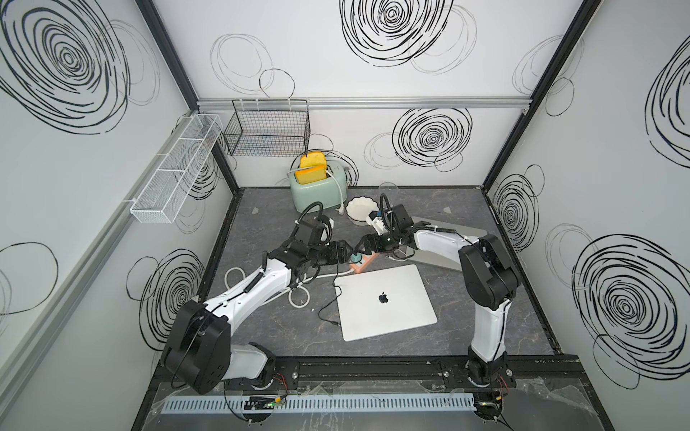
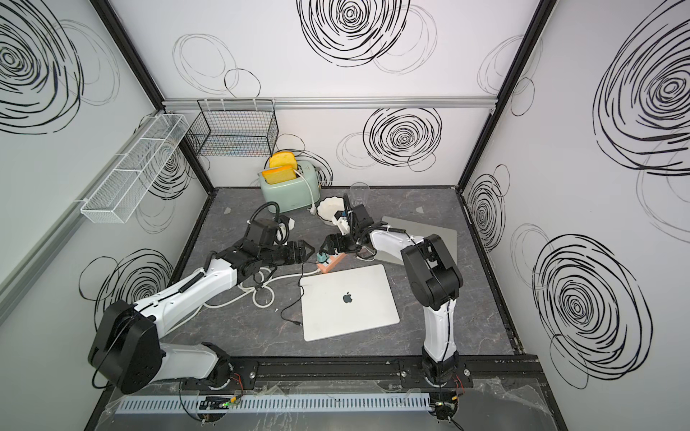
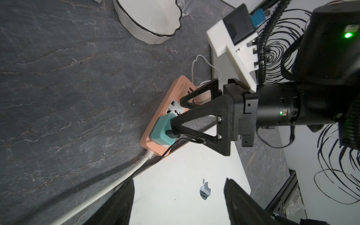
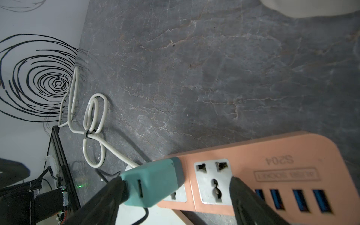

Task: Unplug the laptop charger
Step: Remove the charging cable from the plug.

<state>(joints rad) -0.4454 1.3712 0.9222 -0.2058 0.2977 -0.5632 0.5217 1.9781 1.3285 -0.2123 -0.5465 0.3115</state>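
Observation:
The laptop charger (image 4: 153, 181) is a teal block sitting in the end socket of an orange power strip (image 4: 272, 175), seen in both top views (image 1: 356, 256) (image 2: 322, 257). Its thin black cable (image 1: 328, 298) trails along the left edge of the silver laptop (image 1: 384, 302). My right gripper (image 4: 176, 181) is open and straddles the charger. One finger touches the charger's outer end; the other hangs over the strip past the free socket. My left gripper (image 3: 179, 187) is open above the laptop lid (image 3: 175, 185), just left of the strip (image 3: 175, 91), with nothing between its fingers.
The strip's white cord (image 1: 298, 294) loops on the table under the left arm. A white bowl (image 1: 360, 211) and a mint toaster (image 1: 317, 190) with bread stand behind. A second grey laptop (image 1: 440, 246) lies under the right arm. Wire baskets (image 1: 267, 128) hang on the walls.

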